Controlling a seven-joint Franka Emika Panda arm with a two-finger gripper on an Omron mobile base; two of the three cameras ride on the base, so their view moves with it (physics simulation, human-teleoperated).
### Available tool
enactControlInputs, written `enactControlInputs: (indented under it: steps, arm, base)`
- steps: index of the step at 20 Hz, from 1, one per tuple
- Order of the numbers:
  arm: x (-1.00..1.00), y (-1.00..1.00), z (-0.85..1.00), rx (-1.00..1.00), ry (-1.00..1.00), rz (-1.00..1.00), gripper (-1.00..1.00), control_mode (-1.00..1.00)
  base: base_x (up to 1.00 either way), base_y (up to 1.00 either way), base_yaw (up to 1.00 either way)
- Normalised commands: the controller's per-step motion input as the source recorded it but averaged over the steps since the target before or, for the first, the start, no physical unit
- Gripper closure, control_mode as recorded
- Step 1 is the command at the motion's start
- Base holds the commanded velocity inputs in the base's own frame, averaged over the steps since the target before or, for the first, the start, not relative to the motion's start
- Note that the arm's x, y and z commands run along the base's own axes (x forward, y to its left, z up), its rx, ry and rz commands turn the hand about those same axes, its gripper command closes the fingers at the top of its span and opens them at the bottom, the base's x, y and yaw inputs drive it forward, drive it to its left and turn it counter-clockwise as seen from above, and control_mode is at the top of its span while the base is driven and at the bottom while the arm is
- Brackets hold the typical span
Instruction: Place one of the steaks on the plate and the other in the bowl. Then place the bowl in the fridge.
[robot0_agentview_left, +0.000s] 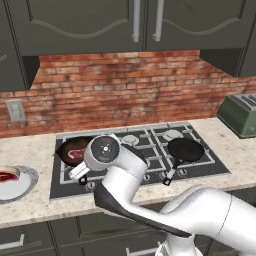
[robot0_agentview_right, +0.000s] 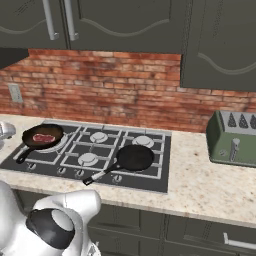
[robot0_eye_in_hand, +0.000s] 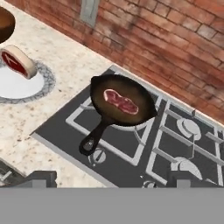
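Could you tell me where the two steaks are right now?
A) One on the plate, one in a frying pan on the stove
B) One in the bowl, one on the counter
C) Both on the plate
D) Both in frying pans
A: one steak lies on the plate, the other steak in the frying pan on the stove.

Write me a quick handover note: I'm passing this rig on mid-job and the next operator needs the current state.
Gripper: open, empty, above the stove's front left, looking down at the pan.
One raw red-pink steak already lies on the round pale grey-white plate, on the counter left of the stove.
The other steak sits in the black frying pan on the rear left burner.
Glossy reddish-brown bowl: just its edge shows, beyond the plate.
Left: move the pan steak into the bowl, then put the bowl in the fridge.
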Motion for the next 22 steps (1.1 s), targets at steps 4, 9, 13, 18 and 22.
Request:
enactControlInputs:
  steps: [4, 9, 13, 18, 22]
  arm:
    - [0.00, -0.86, 0.22, 0.23, 0.24, -0.04, -1.00, -1.00]
    - [0.07, -0.37, 0.02, 0.03, 0.27, 0.05, -1.00, -1.00]
    - [0.35, 0.00, 0.00, -0.03, 0.33, 0.09, -1.00, -1.00]
    - [0.51, 0.04, 0.00, -0.06, 0.31, 0.06, -1.00, -1.00]
    - [0.57, 0.09, -0.07, -0.04, 0.08, 0.09, -1.00, -1.00]
  base:
    - [0.00, 0.00, 0.00]
    - [0.00, 0.00, 0.00]
    - [0.00, 0.00, 0.00]
    - [0.00, 0.00, 0.00]
    - [0.00, 0.00, 0.00]
